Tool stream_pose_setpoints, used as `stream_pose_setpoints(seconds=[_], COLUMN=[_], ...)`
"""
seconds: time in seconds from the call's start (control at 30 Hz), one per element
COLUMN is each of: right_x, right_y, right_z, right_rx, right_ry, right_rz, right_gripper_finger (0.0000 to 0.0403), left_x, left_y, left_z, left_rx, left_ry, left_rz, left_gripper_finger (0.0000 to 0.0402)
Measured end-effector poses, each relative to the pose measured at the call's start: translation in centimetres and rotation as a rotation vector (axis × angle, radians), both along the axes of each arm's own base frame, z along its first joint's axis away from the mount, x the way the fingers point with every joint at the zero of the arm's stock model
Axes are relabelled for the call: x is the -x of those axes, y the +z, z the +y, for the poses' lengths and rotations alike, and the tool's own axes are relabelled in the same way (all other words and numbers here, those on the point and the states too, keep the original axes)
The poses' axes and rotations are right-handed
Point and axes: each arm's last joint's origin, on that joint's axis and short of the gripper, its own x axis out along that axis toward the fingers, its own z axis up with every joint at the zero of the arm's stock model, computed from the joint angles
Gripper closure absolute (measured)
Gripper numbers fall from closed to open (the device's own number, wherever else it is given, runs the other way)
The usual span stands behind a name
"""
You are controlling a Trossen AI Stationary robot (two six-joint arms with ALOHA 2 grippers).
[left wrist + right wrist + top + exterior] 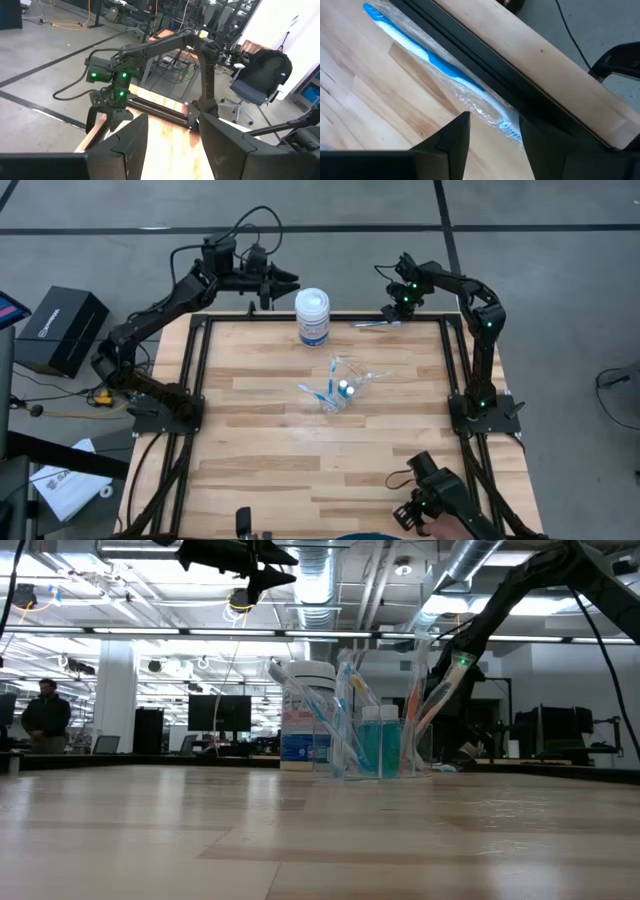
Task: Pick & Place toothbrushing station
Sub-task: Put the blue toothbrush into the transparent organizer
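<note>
You have two matte black, six-joint metal arms, the left arm [150, 315] and right arm [478, 330], each bolted to a flat black base plate at the table's side rail. Loose black cables loop over the left arm's wrist; small green indicator lights glow along the right arm. Each ends in two broad, angular black fingers [125, 150].

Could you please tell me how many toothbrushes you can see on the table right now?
About 5: one wrapped toothbrush at the far edge under the right gripper, and about four toothbrushes at the clear holder mid-table.
</note>
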Motion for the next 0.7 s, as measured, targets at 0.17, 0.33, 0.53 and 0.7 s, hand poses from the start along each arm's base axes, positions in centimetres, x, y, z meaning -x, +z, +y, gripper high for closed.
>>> stream_pose_setpoints(seconds=[0.17,0.33,0.53,0.7], right_x=[-0.3,-1.0,-1.5,-1.3], right_y=[-0.9,-0.9,-1.5,-1.7], right_z=[0.5,0.9,1.4,1.5], right_rx=[-0.045,-0.019,0.007,0.001], right_ry=[0.012,0.021,0.002,0.007], right_rz=[0.01,0.01,0.055,0.059], right_gripper_finger=[0.0235,0.0232,0.0256,0.0376], left_x=[0.1,0.1,0.1,0.1], left_y=[-0.4,-0.3,-0.3,-0.2], left_z=[0.2,0.2,0.2,0.2], left_rx=[0.009,0.0,-0.004,-0.008], left_ry=[0.008,0.007,0.007,0.007], left_rz=[0.009,0.002,-0.002,-0.006], left_gripper_finger=[0.023,0.023,0.023,0.023])
